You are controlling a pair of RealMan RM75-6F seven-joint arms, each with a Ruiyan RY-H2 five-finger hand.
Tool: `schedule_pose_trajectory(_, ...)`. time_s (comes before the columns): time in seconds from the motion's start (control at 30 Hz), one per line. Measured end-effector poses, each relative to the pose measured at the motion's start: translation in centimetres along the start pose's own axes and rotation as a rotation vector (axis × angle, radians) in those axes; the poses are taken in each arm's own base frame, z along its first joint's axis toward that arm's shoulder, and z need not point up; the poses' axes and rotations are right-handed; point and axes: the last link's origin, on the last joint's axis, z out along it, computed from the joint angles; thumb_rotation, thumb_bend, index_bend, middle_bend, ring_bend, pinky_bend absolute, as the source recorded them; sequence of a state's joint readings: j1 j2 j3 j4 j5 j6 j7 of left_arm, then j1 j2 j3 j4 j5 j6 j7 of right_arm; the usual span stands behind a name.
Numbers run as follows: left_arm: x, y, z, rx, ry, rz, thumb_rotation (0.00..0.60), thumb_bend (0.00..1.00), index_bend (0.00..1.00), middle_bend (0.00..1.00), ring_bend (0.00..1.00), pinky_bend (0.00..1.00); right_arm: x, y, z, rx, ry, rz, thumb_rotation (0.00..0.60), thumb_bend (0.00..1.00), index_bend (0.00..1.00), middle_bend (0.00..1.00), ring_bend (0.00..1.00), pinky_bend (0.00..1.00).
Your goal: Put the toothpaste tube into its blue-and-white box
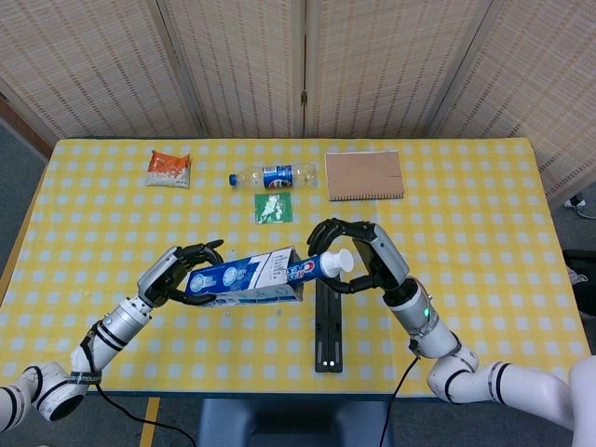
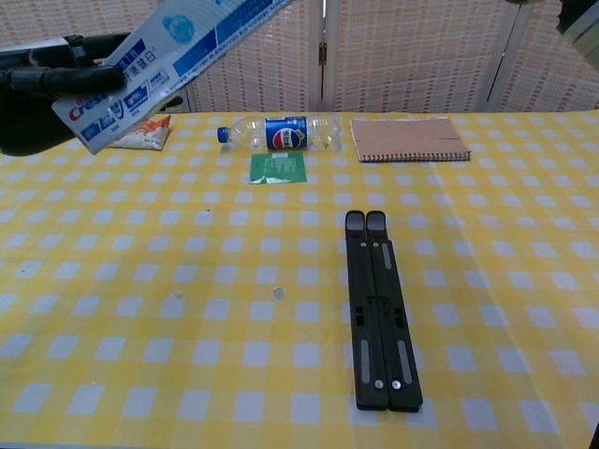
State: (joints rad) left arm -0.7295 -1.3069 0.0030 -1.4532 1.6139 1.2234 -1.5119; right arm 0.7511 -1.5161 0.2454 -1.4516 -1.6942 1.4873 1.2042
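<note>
My left hand clamps the box while my right hand, gripping the toothpaste tube, should push straight along the box's axis.

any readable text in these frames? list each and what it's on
"Cres": start of a brand name on the blue-and-white box, cut off by the left hand.
Smaller print on the box: too blurred.
Bottle blue label: logo only, unreadable.
Orange packet, green packet: print too small.

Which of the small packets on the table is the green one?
The flat green packet just in front of the bottle. The other packet, orange and white, lies near the far left edge.
</note>
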Motion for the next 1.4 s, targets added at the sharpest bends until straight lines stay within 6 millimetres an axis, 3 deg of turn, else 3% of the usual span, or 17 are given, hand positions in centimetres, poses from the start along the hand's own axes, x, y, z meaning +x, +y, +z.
schedule_pose_trajectory(0.13,0.1,0.0,-0.1,-0.001,0.005,-0.009,0.600,0.21,0.51,0.60,0.47,0.08,0.0,0.0,0.0,-0.015,-0.018,-0.004,0.600,0.34,0.11,0.16,0.21,0.11)
schedule_pose_trajectory(0.17,0.2,0.1,-0.1,-0.002,0.007,-0.013,0.600,0.21,0.51,0.60,0.47,0.07,0.0,0.0,0.0,-0.016,-0.018,-0.003,0.600,0.34,0.04,0.12,0.17,0.08)
schedule_pose_trajectory(0.23,0.4,0.1,-0.1,-0.005,0.014,-0.024,0.600,0.21,0.51,0.60,0.47,0.07,0.0,0.0,0.0,-0.016,-0.010,-0.002,0.600,0.34,0.00,0.05,0.11,0.03)
schedule_pose_trajectory(0.5,1.4,0.6,-0.4,-0.020,0.039,-0.035,0.600,0.21,0.51,0.60,0.47,0.08,0.2,-0.4,-0.1,-0.020,0.003,-0.010,0.600,0.34,0.00,0.00,0.07,0.00)
schedule_pose_trajectory(0.87,3.3,1.2,-1.3,-0.048,0.099,-0.063,0.600,0.21,0.51,0.60,0.47,0.08,2.9,-2.6,-1.4,0.024,0.080,-0.051,0.600,0.34,0.00,0.00,0.06,0.00)
schedule_pose_trajectory(1.0,4.0,1.2,-1.9,-0.062,0.125,-0.087,0.600,0.21,0.51,0.60,0.47,0.08,4.6,-4.3,-2.4,0.049,0.123,-0.065,0.600,0.34,0.00,0.00,0.05,0.00)
schedule_pose_trajectory(1.23,4.3,0.9,-2.3,-0.094,0.148,-0.170,0.600,0.21,0.51,0.60,0.48,0.08,6.2,-7.6,-3.0,0.129,0.210,0.080,0.600,0.34,0.00,0.00,0.03,0.00)
schedule_pose_trajectory(1.4,4.7,1.2,-2.5,-0.156,0.160,-0.264,0.600,0.21,0.52,0.61,0.48,0.08,7.7,-9.1,-4.2,0.128,0.255,0.041,0.600,0.34,0.00,0.00,0.02,0.00)
